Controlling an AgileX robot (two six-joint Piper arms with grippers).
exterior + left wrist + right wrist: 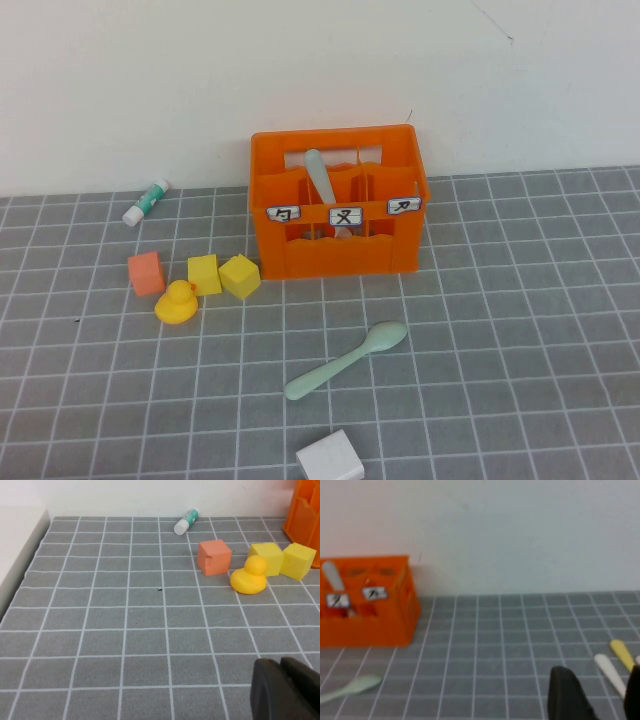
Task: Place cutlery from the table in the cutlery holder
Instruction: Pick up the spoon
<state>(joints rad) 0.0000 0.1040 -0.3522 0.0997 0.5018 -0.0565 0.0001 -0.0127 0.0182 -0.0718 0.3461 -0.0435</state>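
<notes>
The orange cutlery holder (340,255) stands at the back middle of the grey gridded table (520,330). A whitish-grey cutlery handle (320,178) sticks up, leaning, from its middle compartment. A pale green spoon (345,362) lies flat on the table in front of the holder, bowl toward the right. Neither arm shows in the high view. In the left wrist view my left gripper (281,662) is shut and empty, low over bare table well short of the toys. In the right wrist view my right gripper (600,700) is open with nothing in it, far to the right of the holder (370,625) and spoon (350,687).
Left of the holder sit an orange cube (146,273), two yellow cubes (204,274), a yellow duck (177,302) and a white-and-green tube (147,201). A white block (330,458) lies at the front edge. A white stick (607,672) and a yellow stick (621,653) lie near my right gripper.
</notes>
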